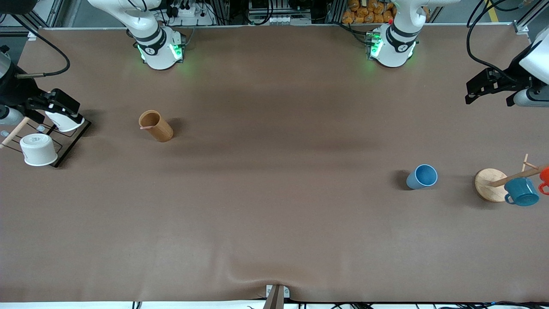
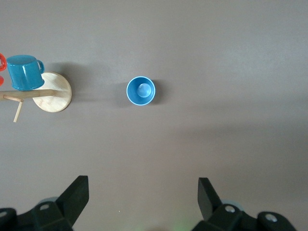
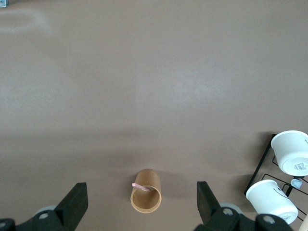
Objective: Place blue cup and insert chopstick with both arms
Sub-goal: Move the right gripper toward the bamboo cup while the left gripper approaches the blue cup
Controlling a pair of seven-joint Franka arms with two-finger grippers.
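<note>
The blue cup (image 1: pixel 422 177) stands upright on the table toward the left arm's end, beside the wooden mug rack; it also shows in the left wrist view (image 2: pixel 141 91). The chopstick (image 1: pixel 146 127) shows only as a pink tip at the rim of the tan cylinder (image 1: pixel 156 125), also seen in the right wrist view (image 3: pixel 140 186). My left gripper (image 2: pixel 142 192) is open and empty, high over the table's left-arm end (image 1: pixel 487 86). My right gripper (image 3: pixel 142 197) is open and empty, high over the black wire rack (image 1: pixel 47 105).
A wooden mug rack with a round base (image 1: pixel 489 184) holds a teal mug (image 1: pixel 522 191) and an orange-red mug (image 1: pixel 544 178). A black wire rack (image 1: pixel 70 143) holds white cups (image 1: pixel 38 149) at the right arm's end. The tan cylinder (image 3: pixel 146 191) stands alone.
</note>
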